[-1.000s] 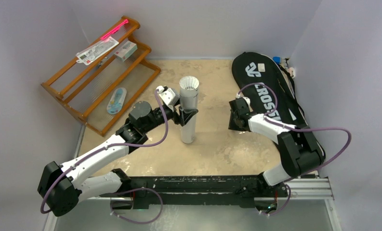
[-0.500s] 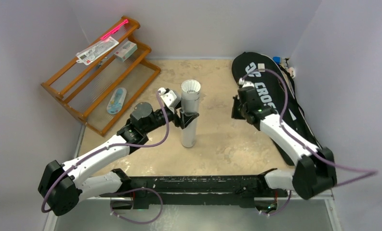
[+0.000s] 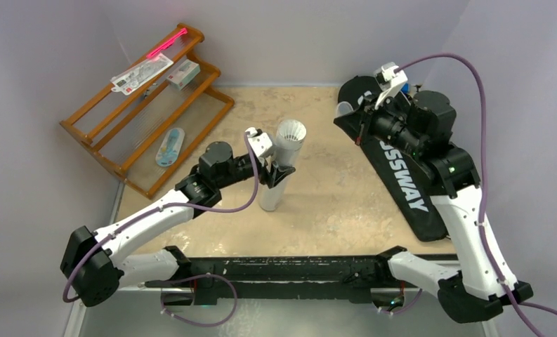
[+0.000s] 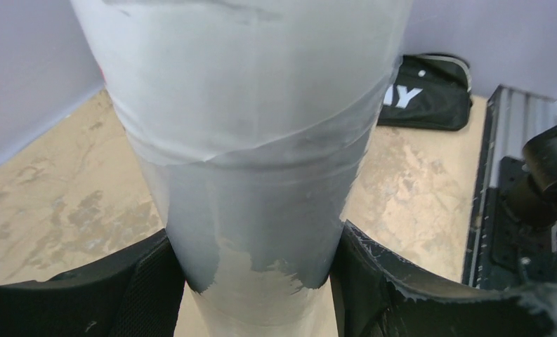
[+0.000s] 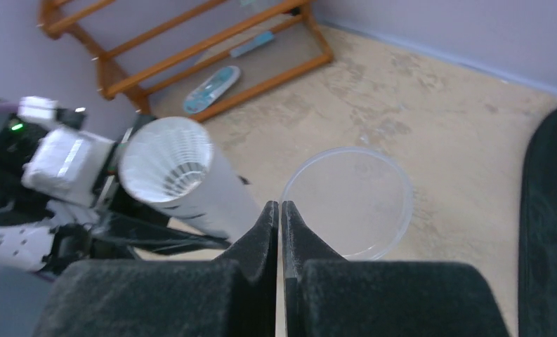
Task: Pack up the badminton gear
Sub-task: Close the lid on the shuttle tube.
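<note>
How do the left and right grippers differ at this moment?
The left gripper stands wide, clamped around the white tube. The right gripper is shut tight, pinching a clear lid by its rim. The left gripper is near the middle of the table, while the right gripper is over the far end of the black bag. Both hold something.

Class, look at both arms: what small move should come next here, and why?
Probably the right fingers should carry the clear lid across to just above the tube. They look pinched shut on the lid's rim, the left fingers clamp the tube standing on the table, and a shuttlecock shows in its uncapped mouth.
</note>
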You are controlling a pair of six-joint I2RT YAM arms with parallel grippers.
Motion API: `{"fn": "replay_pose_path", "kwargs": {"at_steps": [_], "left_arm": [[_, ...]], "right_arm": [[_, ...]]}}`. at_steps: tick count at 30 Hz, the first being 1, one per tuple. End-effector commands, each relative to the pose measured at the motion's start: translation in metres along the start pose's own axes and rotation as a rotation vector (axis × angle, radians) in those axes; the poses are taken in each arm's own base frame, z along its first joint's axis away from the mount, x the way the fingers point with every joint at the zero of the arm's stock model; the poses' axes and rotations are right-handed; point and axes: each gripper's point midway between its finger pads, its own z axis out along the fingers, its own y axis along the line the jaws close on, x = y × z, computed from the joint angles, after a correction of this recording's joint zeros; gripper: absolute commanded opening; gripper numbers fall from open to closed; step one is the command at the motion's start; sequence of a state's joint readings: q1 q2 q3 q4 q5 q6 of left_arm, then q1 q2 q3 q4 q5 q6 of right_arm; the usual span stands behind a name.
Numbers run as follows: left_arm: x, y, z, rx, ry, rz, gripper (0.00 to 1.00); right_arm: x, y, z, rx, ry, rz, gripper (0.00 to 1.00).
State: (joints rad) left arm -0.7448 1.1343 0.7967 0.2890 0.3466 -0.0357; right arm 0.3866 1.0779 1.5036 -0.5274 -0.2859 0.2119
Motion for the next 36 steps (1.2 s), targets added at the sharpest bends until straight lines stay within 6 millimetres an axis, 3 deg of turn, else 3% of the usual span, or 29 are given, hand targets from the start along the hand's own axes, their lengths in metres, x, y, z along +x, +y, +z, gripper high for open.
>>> {"fn": "replay_pose_path", "kwargs": {"at_steps": [1, 7, 16, 36], "left_arm": [[-0.007, 0.012, 0.001, -0.062, 0.063, 0.165, 0.46], [-0.012, -0.006, 0.009, 0.009, 0.048, 0.192, 0.46], [0.003, -0.018, 0.023, 0.062, 0.098, 0.233, 0.46], [0.005, -0.030, 0.038, 0.096, 0.103, 0.234, 0.46]], "right_arm": [[-0.001, 0.045, -0.026, -0.222, 0.033, -0.046, 0.00], [-0.004, 0.067, -0.033, -0.343, 0.054, -0.039, 0.00], [0.002, 0.087, -0.042, -0.471, 0.112, -0.019, 0.00], [0.031, 0.069, -0.032, -0.377, 0.254, 0.016, 0.00]]}}
